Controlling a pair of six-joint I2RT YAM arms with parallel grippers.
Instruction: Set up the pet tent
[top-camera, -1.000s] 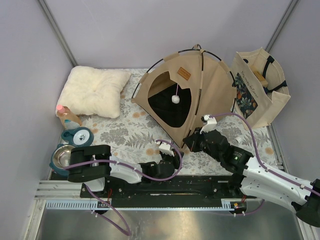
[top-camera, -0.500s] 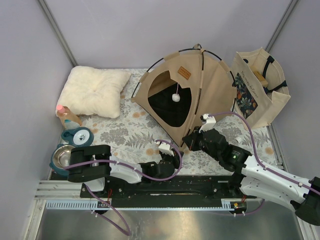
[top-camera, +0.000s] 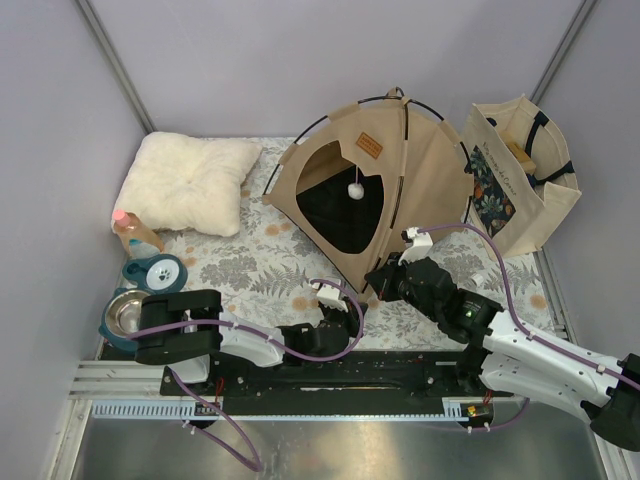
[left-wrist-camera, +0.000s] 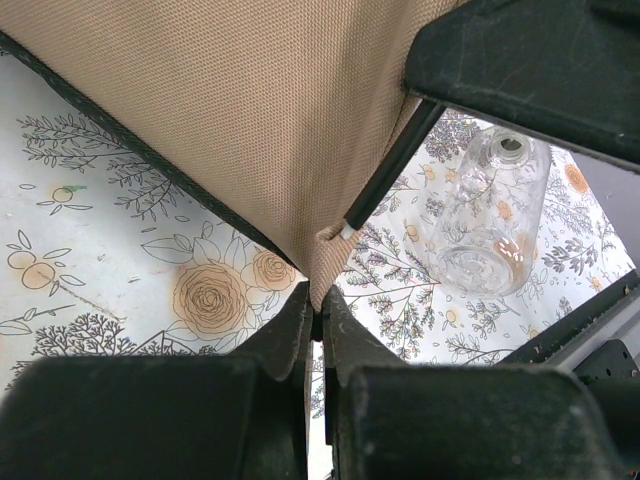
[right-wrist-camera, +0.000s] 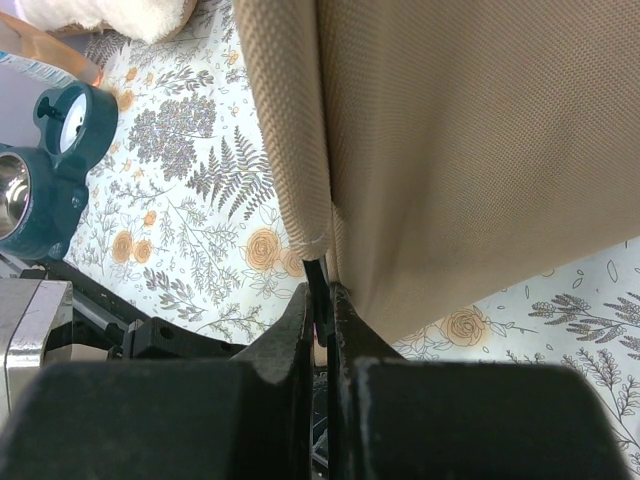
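Note:
The tan pet tent (top-camera: 400, 185) stands at the back middle of the floral mat, with black poles, a brown label, an arched doorway and a white pom-pom (top-camera: 353, 190). Its near corner reaches both grippers. My left gripper (top-camera: 345, 312) is shut on the tip of that fabric corner (left-wrist-camera: 318, 285), just below the black pole end (left-wrist-camera: 385, 175). My right gripper (top-camera: 378, 280) is shut on the black pole end (right-wrist-camera: 320, 280) where it comes out of the tent's seam sleeve (right-wrist-camera: 300, 130).
A white fluffy cushion (top-camera: 188, 182) lies at the back left. A beige floral tote bag (top-camera: 520, 180) stands at the right. A bottle (top-camera: 130, 230), a teal lid (top-camera: 155, 272) and a teal stand with a metal bowl (top-camera: 125, 315) sit at the left. A clear glass jar (left-wrist-camera: 480, 215) lies near the tent corner.
My right gripper has shifted slightly left along the tent's near corner. The left arm and the tent have hardly moved.

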